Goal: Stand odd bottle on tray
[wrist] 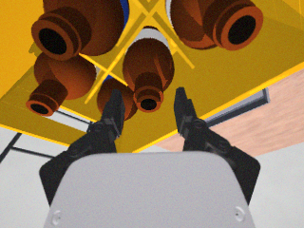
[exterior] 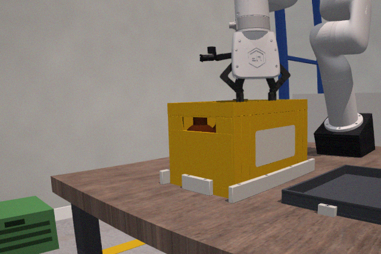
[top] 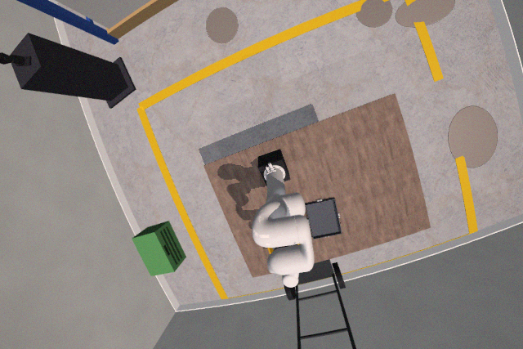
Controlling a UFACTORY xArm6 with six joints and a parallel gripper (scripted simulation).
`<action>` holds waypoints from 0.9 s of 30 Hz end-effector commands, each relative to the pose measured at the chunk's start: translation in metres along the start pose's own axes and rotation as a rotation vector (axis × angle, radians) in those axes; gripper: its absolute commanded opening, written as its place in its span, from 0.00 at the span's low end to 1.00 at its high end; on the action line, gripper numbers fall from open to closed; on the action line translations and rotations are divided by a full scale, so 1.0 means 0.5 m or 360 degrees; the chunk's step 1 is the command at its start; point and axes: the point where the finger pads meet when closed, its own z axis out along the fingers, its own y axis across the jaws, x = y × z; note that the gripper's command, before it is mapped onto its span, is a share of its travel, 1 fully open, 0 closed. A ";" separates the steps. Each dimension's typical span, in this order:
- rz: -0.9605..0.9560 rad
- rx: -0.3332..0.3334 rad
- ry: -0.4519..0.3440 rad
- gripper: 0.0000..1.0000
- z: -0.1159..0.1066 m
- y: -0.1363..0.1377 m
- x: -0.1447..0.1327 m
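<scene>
Bottles (wrist: 148, 71) in crate (exterior: 201, 153) (wrist: 237, 100), tray (top: 323, 217) (exterior: 330, 204) (wrist: 237, 110) beside (both on table (top: 363, 159) (exterior: 129, 190) (wrist: 285, 119))

crate (exterior: 200, 156): matt plast.-look | btls (wrist: 148, 62): glossy, glass-look | tabletop (top: 359, 167) (exterior: 138, 190) (wrist: 285, 116): wd-grain
</scene>
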 end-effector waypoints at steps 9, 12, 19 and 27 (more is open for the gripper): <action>0.0000 0.0005 -0.0004 0.65 0.017 -0.002 -0.002; 0.0000 0.0005 -0.0004 0.65 0.020 -0.002 -0.002; 0.0000 0.0005 -0.0004 0.65 0.022 -0.002 -0.002; 0.0000 0.0005 -0.0004 0.65 0.022 -0.002 -0.002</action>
